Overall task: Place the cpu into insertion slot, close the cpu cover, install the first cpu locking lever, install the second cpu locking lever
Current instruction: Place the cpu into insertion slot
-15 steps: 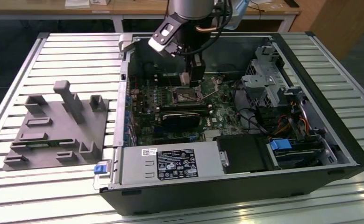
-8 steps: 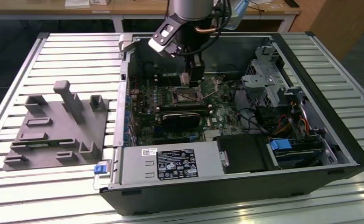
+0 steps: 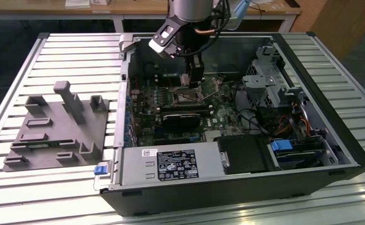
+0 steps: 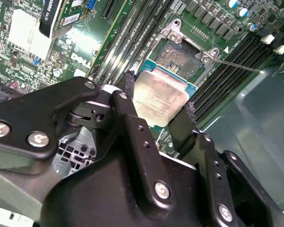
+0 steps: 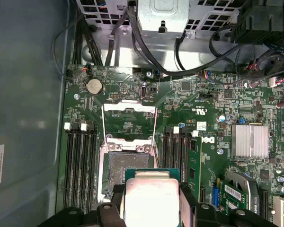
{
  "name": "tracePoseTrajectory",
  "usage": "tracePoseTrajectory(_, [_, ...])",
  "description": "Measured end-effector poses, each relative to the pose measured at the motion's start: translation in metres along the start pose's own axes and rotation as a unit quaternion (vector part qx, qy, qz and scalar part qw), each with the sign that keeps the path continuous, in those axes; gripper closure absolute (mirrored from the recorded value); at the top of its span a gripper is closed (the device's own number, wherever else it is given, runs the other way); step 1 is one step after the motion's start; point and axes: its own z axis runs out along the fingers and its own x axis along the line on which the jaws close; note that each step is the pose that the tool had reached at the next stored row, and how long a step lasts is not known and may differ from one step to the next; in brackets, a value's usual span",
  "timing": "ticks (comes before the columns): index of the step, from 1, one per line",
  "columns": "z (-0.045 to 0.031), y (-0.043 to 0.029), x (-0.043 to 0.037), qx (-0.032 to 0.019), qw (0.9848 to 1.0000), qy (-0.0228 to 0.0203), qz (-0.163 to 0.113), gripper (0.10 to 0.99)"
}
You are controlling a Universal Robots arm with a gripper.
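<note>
My gripper (image 4: 159,97) is shut on the cpu (image 4: 157,100), a flat silver square pinched by its edges between two black fingers (image 4: 128,81). In both wrist views it hangs tilted just above and to one side of the insertion slot (image 4: 181,56), whose dark recess lies bare. In the first wrist view the cpu (image 5: 151,199) overlaps the near edge of the insertion slot (image 5: 127,164), and the cpu cover (image 5: 128,107) stands swung open behind it. A thin locking lever (image 4: 236,65) juts out from a socket corner. The exterior view has the gripper (image 3: 193,80) low inside the case over the insertion slot (image 3: 189,97).
Long black memory slots (image 5: 80,165) flank the socket on both sides. A black block (image 3: 182,120) lies just in front of it, a power supply (image 3: 169,165) nearer still, and a drive cage (image 3: 276,86) with cables at the exterior view's right. A grey fixture plate (image 3: 57,126) sits outside the case.
</note>
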Motion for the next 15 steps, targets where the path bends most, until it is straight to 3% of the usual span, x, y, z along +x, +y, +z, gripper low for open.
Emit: tracePoseTrajectory(15, [0.0083,-0.0006,0.0028,0.0002,0.9999,-0.0062,0.009,0.545])
